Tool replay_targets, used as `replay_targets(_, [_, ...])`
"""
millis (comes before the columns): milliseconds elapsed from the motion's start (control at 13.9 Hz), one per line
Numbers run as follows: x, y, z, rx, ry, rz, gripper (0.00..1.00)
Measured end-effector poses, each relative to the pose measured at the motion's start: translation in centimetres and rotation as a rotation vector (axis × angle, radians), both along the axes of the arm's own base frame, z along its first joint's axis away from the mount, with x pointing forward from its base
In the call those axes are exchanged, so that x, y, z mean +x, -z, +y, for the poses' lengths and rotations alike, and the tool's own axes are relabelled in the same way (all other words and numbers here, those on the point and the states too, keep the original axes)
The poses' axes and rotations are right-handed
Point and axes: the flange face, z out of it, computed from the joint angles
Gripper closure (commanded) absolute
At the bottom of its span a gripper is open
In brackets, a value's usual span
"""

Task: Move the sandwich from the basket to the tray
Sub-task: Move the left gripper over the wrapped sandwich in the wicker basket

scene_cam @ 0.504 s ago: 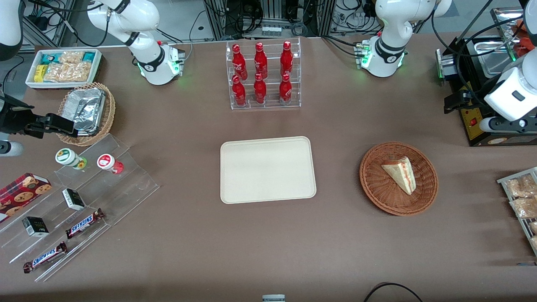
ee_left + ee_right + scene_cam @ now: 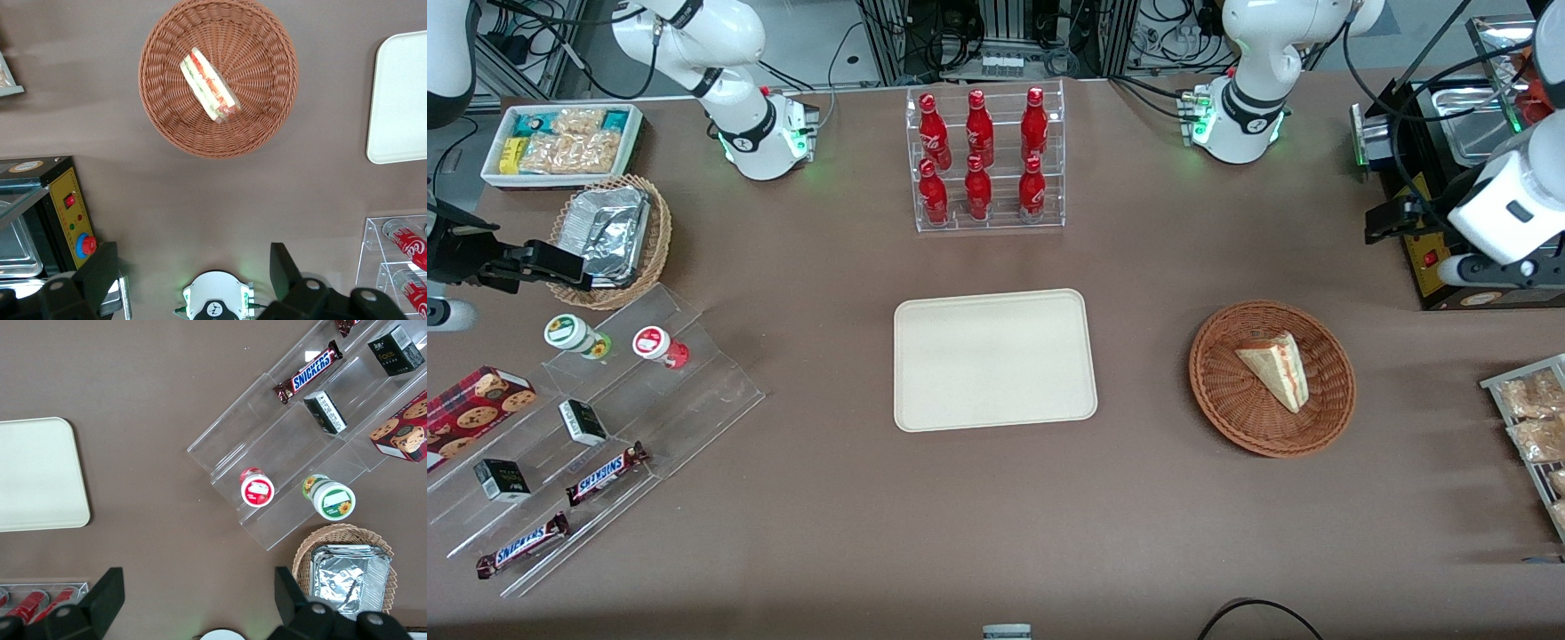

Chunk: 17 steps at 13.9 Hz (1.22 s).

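Note:
The sandwich is a pale wedge with red and green filling. It lies in the reddish-brown wicker basket, toward the working arm's end of the table. The sandwich and the basket also show in the left wrist view. The cream-beige tray lies flat at the table's middle, with nothing on it; its corner shows in the left wrist view. My left gripper hangs high, farther from the front camera than the basket, beside a black appliance. The gripper is open and holds nothing.
A black appliance with a steel pan stands under the working arm. A clear rack of red bottles stands farther from the camera than the tray. A tray of packaged snacks lies at the table's edge near the basket.
The left arm's wrist has shifted slightly; the gripper stays open. The sandwich, basket and tray have not moved.

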Motion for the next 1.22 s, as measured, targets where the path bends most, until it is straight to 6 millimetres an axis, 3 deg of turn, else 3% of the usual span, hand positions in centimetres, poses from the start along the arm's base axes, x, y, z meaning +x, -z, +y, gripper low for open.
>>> replay_targets(360, [2.0,7.6,-0.7,-0.005,0.013,-0.024,0.00])
replay_targets(791, [1.9,16.5,-0.8,-0.013,0.016,-0.097,0.00])
replay_targets(1223, [2.3,22.9,-0.8,-0.015,-0.074,-0.130,0.00])
